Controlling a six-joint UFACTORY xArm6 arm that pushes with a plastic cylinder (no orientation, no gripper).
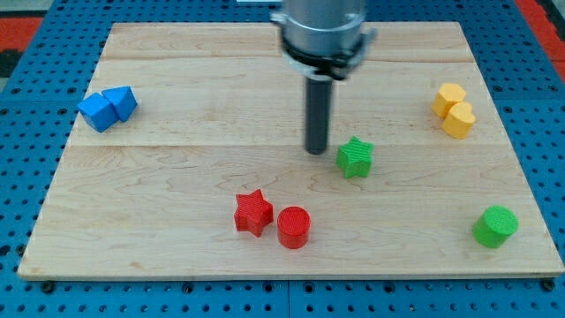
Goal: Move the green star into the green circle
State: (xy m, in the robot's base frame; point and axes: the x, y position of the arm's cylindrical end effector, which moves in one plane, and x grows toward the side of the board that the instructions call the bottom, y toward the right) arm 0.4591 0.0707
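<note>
Pale striped wooden board (pixel 177 177) on a blue perforated surface (pixel 26 106). Green star (pixel 355 158), green circle (pixel 494 227), red star (pixel 253 213), red cylinder (pixel 293 227), two blue blocks (pixel 108 108), two yellow blocks (pixel 454 110), dark rod with my tip (pixel 317 152).

From the green star (pixel 355 157) toward the green circle (pixel 494 226) the board (pixel 177 177) lies bare (red blocks (pixel 272 217) sit off toward the view's bottom left).

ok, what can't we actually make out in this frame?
- Arm above the rod: cut off by the view's top edge.
- My tip: whether it touches the green star at its right; gap too small to tell.
- Two yellow blocks at the view's right: pressed together, exact shapes unclear.
- Two blue blocks: same, shapes unclear.
- Green circle: fully visible.
</note>
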